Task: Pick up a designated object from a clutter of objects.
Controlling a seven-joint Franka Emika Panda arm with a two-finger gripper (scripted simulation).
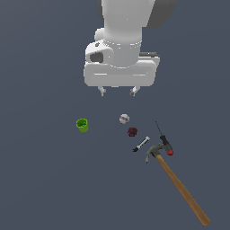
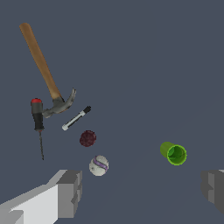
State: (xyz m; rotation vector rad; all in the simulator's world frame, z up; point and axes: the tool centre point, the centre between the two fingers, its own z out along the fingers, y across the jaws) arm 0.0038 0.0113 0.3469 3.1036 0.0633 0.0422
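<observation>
The maroon lump (image 1: 132, 131) lies on the dark floor between the whitish ball (image 1: 124, 118) and the black-white marker (image 1: 141, 144). It also shows in the wrist view (image 2: 88, 138), beside the ball (image 2: 99, 166) and marker (image 2: 76, 118). My gripper (image 1: 118, 91) hangs open and empty well above the floor, back from the clutter; its two fingers (image 2: 70, 192) stand wide apart in the wrist view. The green cup (image 1: 82, 125) stands apart toward the exterior view's left and also shows in the wrist view (image 2: 174, 153).
A red-and-black screwdriver (image 1: 165, 142) lies next to the head of a wooden-handled hammer (image 1: 179, 186), which stretches toward the exterior view's lower right. Both also show in the wrist view: the screwdriver (image 2: 38, 120) and the hammer (image 2: 43, 68).
</observation>
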